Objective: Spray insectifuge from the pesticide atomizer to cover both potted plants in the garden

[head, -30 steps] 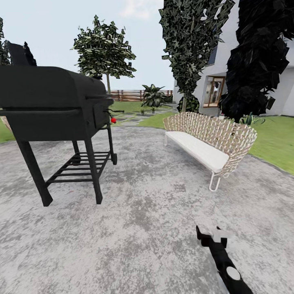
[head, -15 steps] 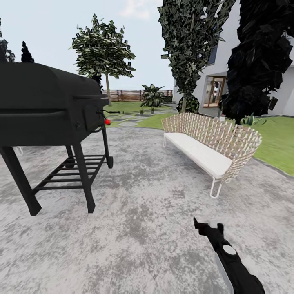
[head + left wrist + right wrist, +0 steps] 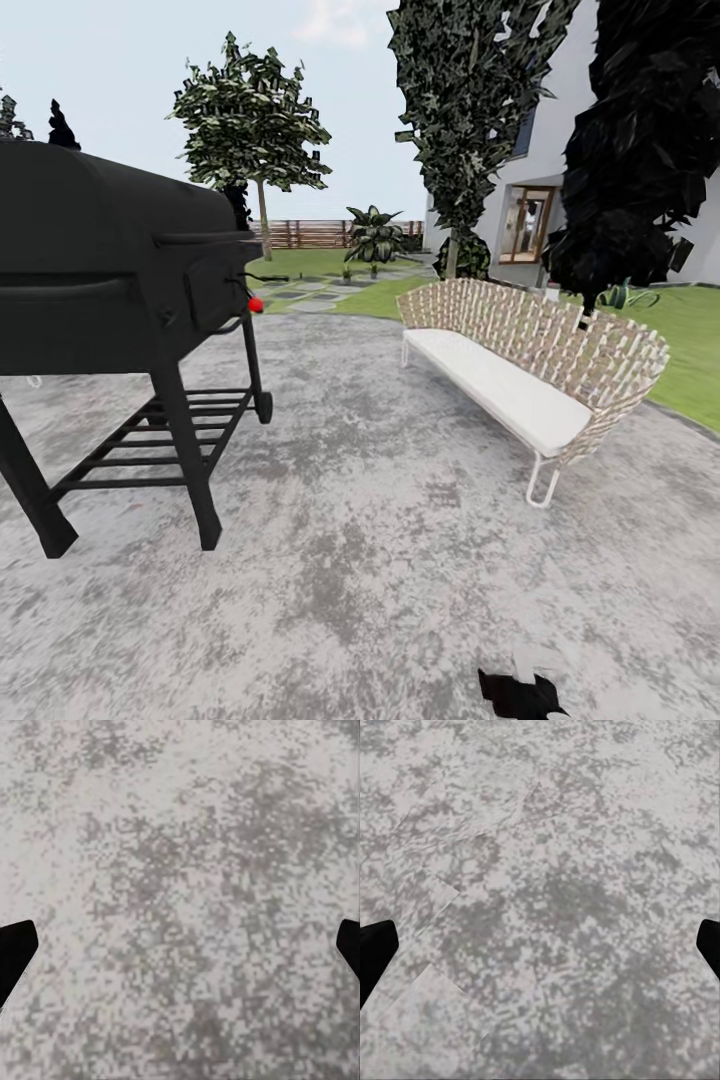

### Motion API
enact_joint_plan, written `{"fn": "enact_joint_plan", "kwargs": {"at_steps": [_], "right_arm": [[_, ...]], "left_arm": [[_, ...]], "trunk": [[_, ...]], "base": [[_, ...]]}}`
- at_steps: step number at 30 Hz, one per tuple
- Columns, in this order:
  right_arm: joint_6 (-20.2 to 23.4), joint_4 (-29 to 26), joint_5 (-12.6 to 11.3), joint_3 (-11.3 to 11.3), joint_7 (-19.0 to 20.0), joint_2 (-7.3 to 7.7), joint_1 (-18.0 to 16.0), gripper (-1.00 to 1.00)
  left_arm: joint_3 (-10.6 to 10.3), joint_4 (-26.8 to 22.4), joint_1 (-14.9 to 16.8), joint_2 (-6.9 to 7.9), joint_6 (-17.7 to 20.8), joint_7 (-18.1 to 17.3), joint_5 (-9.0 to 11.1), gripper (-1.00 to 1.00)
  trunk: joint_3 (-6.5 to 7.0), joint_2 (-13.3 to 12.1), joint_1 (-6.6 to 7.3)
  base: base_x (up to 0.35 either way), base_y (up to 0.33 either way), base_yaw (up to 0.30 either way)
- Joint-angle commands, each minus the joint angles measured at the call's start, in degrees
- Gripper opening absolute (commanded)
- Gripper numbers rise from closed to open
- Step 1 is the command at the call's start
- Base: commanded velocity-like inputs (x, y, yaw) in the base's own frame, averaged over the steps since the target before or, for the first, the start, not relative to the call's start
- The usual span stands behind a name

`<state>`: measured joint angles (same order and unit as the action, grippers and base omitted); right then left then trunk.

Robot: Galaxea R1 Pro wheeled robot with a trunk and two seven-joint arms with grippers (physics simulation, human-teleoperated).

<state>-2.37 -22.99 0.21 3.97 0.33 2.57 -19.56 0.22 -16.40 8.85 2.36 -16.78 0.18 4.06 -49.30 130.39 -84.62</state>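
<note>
A: While the robot stands on the grey paving [image 3: 380,560], where is the pesticide atomizer?

B: I can't pick it out. The garden [image 3: 330,265] lies well ahead, past the black grill [image 3: 110,270] and the wicker sofa [image 3: 520,350]; two small plants sit near its stepping stones, too tiny to call the potted plants.

A: And each claw?

B: Spread. The left claw [image 3: 180,945] and right claw [image 3: 540,945] show dark tips at opposite edges, nothing between but paving.

A: Risks?

B: The gap between grill and sofa is the path; a wide turn could clip a grill leg or the sofa's frame.

A: Any containers?

B: None I can see into.
</note>
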Motion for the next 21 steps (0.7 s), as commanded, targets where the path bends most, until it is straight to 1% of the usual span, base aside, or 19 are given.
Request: {"fn": "enact_joint_plan", "kwargs": {"at_steps": [1,5,8,13,21], "right_arm": [[-2.63,2.46,0.03,0.17,0.03,0.03,-0.04,1.00],[-11.15,10.17,0.05,0.16,-0.13,0.02,-0.04,1.00],[-14.48,13.67,0.03,0.17,-0.36,-0.11,-0.04,1.00],[-15.57,20.38,0.02,0.24,-0.34,-0.53,0.10,1.00],[-15.59,21.51,0.00,0.25,-0.47,-0.61,0.21,1.00]], "left_arm": [[-0.17,0.05,0.02,-0.06,-0.18,-0.03,0.26,1.00],[-0.50,0.05,0.03,-0.15,-0.18,-0.08,-0.03,1.00],[-0.50,0.04,0.03,-0.10,-0.18,-0.09,-0.08,1.00],[-0.73,0.05,0.03,-0.14,-0.18,-0.09,-0.12,1.00],[-0.57,0.05,0.03,-0.03,-0.18,-0.09,-0.11,1.00]], "trunk": [[-0.05,0.02,-0.02],[-0.05,0.02,-0.02],[-0.05,0.02,-0.02],[-0.05,0.02,-0.02],[-0.05,0.02,-0.02]], "base": [[0.340,0.000,0.000],[0.341,0.000,0.000],[0.341,0.000,0.000],[0.341,0.000,0.000],[0.341,0.000,0.000]]}}
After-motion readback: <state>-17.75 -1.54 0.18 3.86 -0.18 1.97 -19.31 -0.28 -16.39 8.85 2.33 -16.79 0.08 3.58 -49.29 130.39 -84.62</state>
